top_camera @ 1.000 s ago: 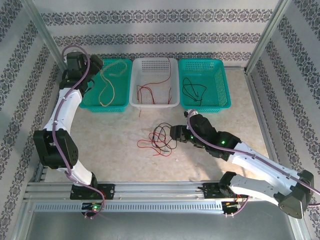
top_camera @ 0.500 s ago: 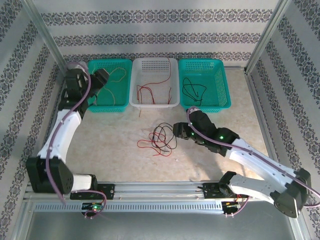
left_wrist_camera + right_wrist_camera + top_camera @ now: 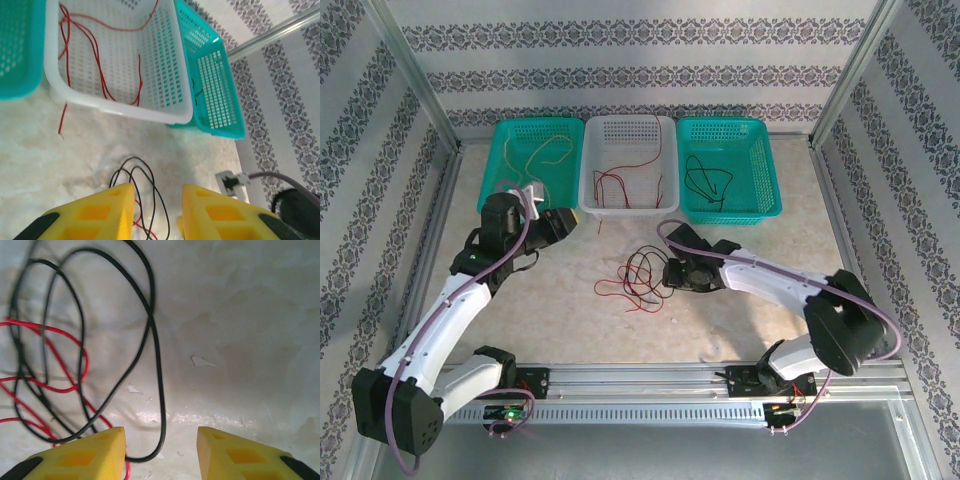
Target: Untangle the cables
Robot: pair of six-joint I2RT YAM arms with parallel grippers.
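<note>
A tangle of black and red cables (image 3: pixel 638 278) lies on the table in front of the baskets. My right gripper (image 3: pixel 670 272) sits low at the tangle's right edge. In the right wrist view, my right gripper (image 3: pixel 159 437) is open, and a loop of black cable (image 3: pixel 159 370) lies on the table between its fingers, with red cable (image 3: pixel 86 362) to the left. My left gripper (image 3: pixel 565 222) hovers left of the tangle, pointing at it. In the left wrist view, my left gripper (image 3: pixel 157 192) stands open with nothing gripped, and black cable loops (image 3: pixel 134 158) lie beyond the fingertips.
Three baskets line the back. The left teal basket (image 3: pixel 505 210) holds a yellow cable (image 3: pixel 545 150). The white basket (image 3: pixel 628 208) holds red cables (image 3: pixel 620 180), one end hanging over its front (image 3: pixel 62 117). The right teal basket (image 3: pixel 772 190) holds a black cable (image 3: pixel 710 180).
My left arm has swung from the left teal basket toward the tangle, its jaws narrowing. My right gripper has edged closer to the tangle, jaws narrowing.
</note>
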